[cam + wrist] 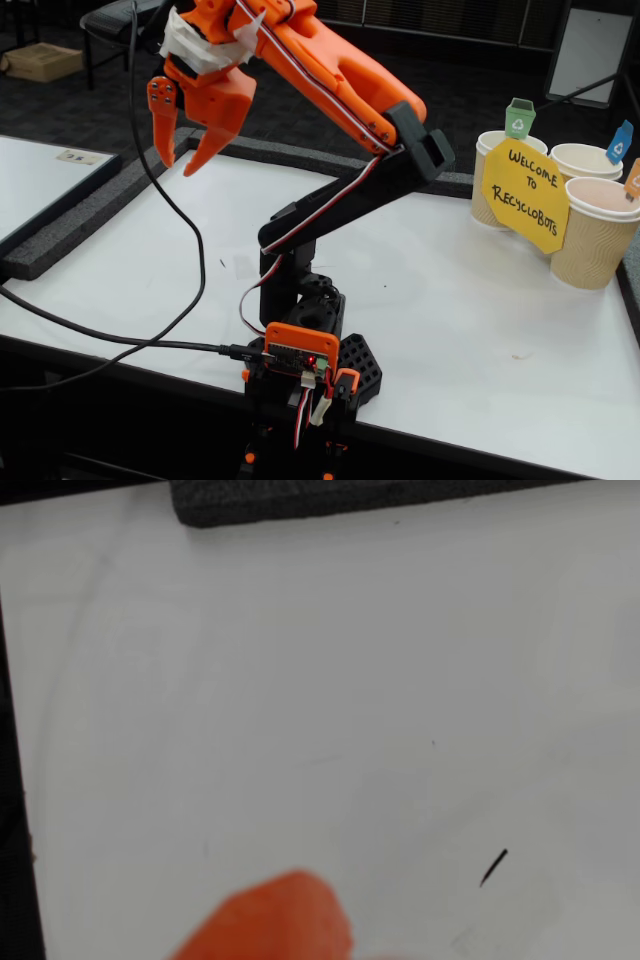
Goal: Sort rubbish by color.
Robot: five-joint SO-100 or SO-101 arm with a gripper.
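No rubbish shows in either view. In the fixed view my orange arm reaches up and to the left, and its gripper (179, 166) hangs high above the white table (480, 330), pointing down. The two fingers stand apart and hold nothing, so it is open. The wrist view looks down on bare white tabletop, with one blurred orange finger (270, 920) poking in at the bottom edge.
Three beige ribbed cups (596, 235) with green, blue and orange tags stand at the table's far right behind a yellow sign (525, 195). A dark foam strip (300, 500) borders the table's far edge. A black cable (190, 250) loops from the gripper to the arm's base (300, 360).
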